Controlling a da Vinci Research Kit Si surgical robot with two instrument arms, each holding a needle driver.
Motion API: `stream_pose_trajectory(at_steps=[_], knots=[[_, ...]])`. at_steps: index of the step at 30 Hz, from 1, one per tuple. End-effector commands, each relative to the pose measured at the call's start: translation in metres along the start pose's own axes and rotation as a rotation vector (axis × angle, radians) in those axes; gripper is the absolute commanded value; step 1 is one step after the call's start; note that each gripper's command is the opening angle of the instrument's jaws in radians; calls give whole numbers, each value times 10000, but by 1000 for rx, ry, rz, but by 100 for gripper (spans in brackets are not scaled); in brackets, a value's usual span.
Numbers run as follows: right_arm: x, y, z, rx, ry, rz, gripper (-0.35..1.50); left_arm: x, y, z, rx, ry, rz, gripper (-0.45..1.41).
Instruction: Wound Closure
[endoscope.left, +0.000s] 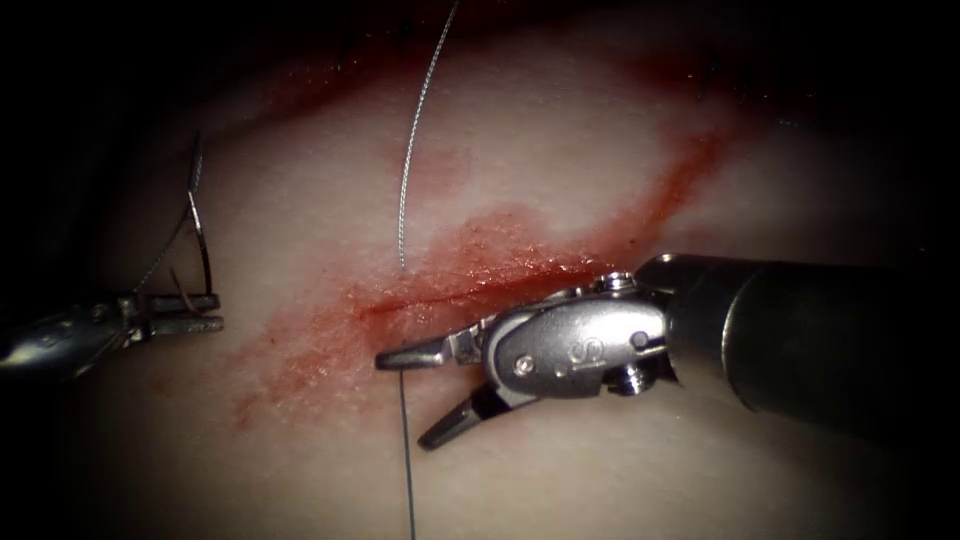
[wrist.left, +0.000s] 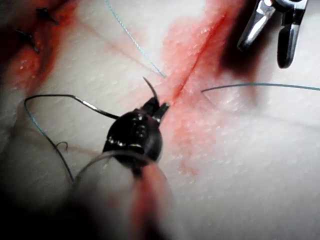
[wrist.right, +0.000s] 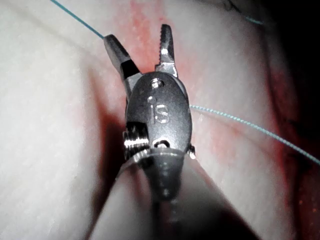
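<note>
Left of the cut (endoscope.left: 450, 290) | left tool (endoscope.left: 205, 312) fingers clamped on needle (endoscope.left: 200, 225), clear of tissue (endoscope.left: 560, 150) | right tool (endoscope.left: 420, 395) fingers apart, empty

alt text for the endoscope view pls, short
The right claw hangs open and empty just below the cut in the tissue, amid red fluid. Far to the cut's left, the left claw grips the curved needle, which is out of the tissue. Thread crosses the cut.

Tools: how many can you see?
2. The left tool is left of the cut, shut on the needle. The right tool, open and empty, is over the cut's lower edge.
</note>
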Motion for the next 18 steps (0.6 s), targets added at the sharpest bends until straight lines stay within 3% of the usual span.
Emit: stream_pose_trajectory(at_steps=[1, 4, 8, 11, 18], knots=[[-14, 2, 12, 1, 1, -6, 96, -3, 1, 9, -1, 1, 0, -45], [-67, -2, 40, 17, -19, -33, 99, -3, 1, 9, -3, -2, 0, -45], [-92, -6, 51, 16, -39, -26, 94, -3, 1, 9, -3, -2, 0, -45], [-104, -15, 54, 44, -30, -37, -35, -3, 1, 9, -3, -2, 0, -45], [-86, -22, 46, 70, -13, -18, -35, -3, 1, 9, -3, -2, 0, -45]])
